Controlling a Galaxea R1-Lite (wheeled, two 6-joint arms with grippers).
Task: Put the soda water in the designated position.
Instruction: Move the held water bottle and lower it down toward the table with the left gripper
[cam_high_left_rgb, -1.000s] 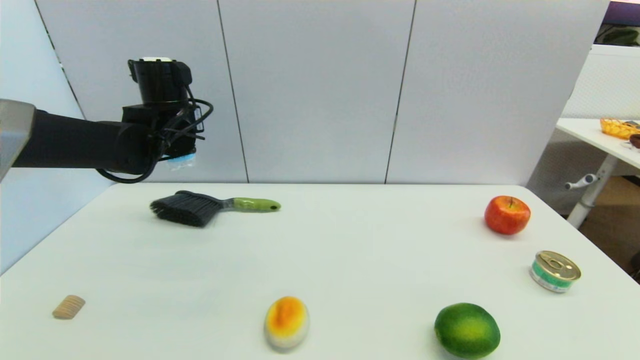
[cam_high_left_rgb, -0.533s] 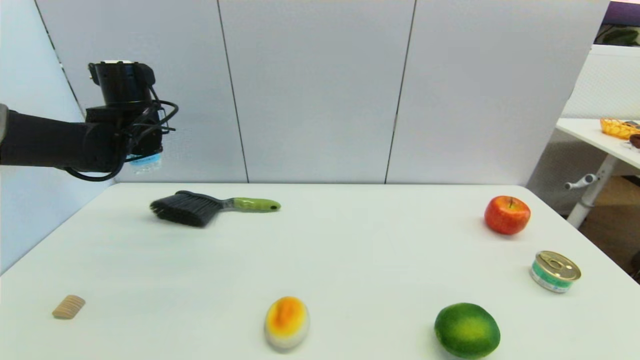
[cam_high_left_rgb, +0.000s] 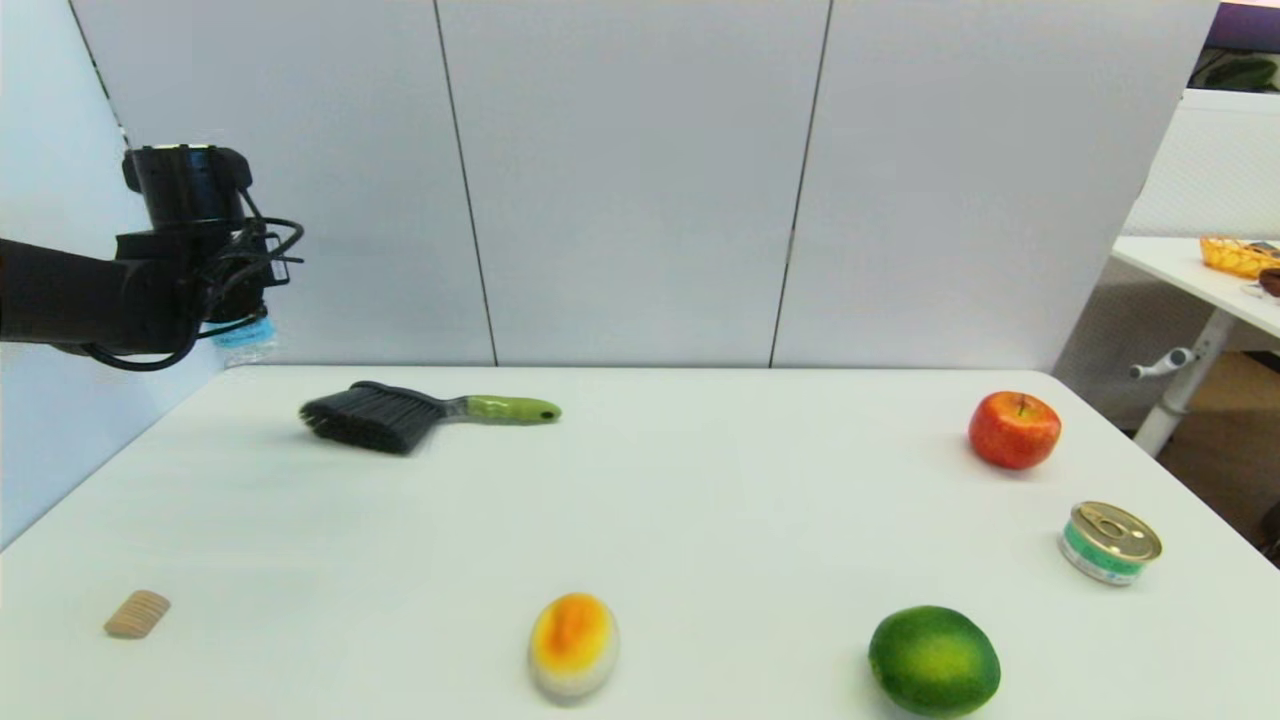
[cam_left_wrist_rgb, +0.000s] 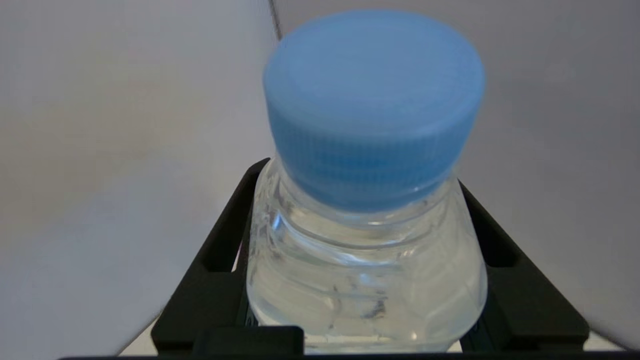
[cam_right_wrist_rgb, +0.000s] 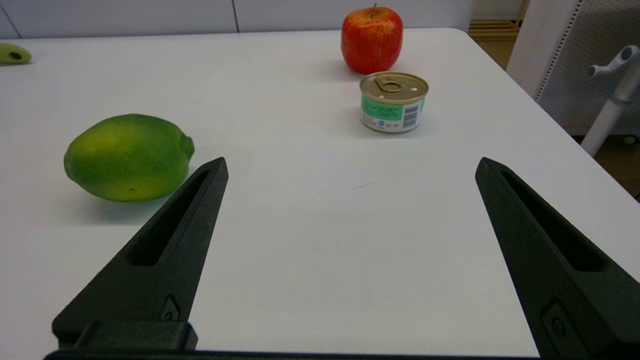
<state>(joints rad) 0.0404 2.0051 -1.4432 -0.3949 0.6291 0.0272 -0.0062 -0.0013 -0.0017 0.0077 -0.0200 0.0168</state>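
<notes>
Leftward since the earlier frames, the left hand (cam_high_left_rgb: 235, 325) clamps the soda water (cam_left_wrist_rgb: 367, 200) at frame's upper left above the tabletop (cam_high_left_rgb: 700, 480); carrying continues, needing lowering next.

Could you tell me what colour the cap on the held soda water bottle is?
Light blue; the cap shows best in the left wrist view.

We see the counter (cam_high_left_rgb: 700, 500) lying bare across its middle, a broad lane from 6 to 12 o'clock. The brush (cam_high_left_rgb: 420, 413) blocks 11 o'clock, a small ridged block (cam_high_left_rgb: 137, 612) sits at 8, and an orange-topped oval thing (cam_high_left_rgb: 573, 643) at 6. Toward 3 to 5 o'clock the apple (cam_high_left_rgb: 1014, 430), tin can (cam_high_left_rgb: 1109, 542) and lime (cam_high_left_rgb: 934, 660) stand well apart (gaps between them look passable). The wall panels (cam_high_left_rgb: 640, 180) close off 12.
</notes>
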